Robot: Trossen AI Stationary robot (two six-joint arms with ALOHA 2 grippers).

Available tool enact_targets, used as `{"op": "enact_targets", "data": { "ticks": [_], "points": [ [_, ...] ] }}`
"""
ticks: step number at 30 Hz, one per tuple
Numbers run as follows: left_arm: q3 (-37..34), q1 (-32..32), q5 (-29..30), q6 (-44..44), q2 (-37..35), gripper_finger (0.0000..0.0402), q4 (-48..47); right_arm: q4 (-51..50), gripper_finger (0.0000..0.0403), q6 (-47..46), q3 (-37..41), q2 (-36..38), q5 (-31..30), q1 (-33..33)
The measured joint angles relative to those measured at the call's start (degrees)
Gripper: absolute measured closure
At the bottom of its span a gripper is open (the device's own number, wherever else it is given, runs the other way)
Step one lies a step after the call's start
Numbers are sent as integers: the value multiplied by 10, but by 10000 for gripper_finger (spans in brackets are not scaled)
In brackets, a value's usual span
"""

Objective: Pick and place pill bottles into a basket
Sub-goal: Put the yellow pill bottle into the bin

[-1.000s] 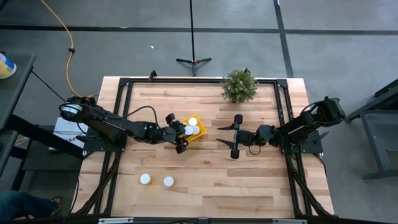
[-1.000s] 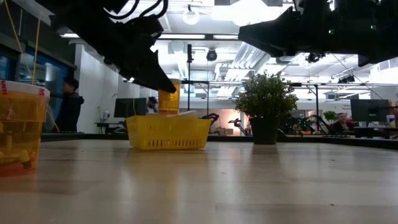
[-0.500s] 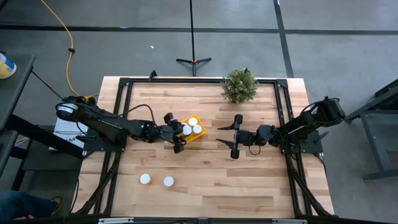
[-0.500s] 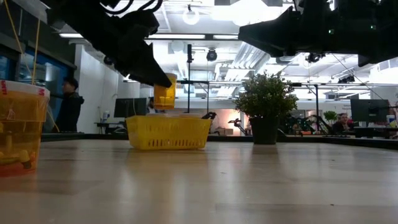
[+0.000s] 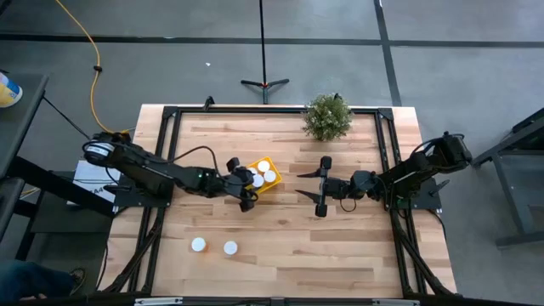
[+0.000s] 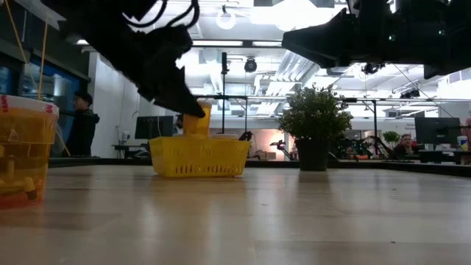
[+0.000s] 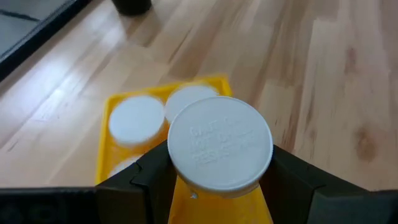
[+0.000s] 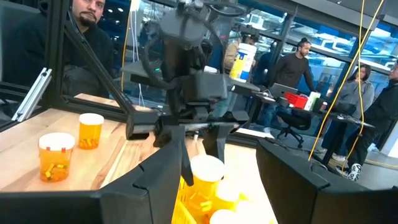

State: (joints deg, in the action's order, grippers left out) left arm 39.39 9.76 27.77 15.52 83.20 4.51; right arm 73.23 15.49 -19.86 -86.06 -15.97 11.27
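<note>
While the left pincer (image 7: 221, 186) grips a white-capped orange pill bottle (image 7: 220, 143) over the yellow plastic basket (image 5: 258, 174), lower straight, then release; right pincer (image 5: 321, 184) waits open mid-desk.

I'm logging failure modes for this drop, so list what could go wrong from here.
1. The left end effector holds a pill bottle over the yellow basket, where other bottles already sit; it may land on their caps and tip.
2. The bottle hangs near the basket's edge, so an early release could send it onto the table.
</note>
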Motion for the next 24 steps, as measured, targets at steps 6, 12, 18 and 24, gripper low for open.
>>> {"op": "enact_targets", "data": {
  "ticks": [6, 12, 18, 24],
  "points": [
    [-1, 0, 2, -2, 15, 167, 17, -1, 204, 0, 0, 0, 0, 0],
    [-1, 0, 3, -2, 15, 167, 1, -1, 204, 0, 0, 0, 0, 0],
    [-1, -1, -1, -1, 15, 167, 1, -1, 204, 0, 0, 0, 0, 0],
    [-1, -21, -24, 13, 15, 167, 0, -1, 204, 0, 0, 0, 1, 0]
  ]
}}
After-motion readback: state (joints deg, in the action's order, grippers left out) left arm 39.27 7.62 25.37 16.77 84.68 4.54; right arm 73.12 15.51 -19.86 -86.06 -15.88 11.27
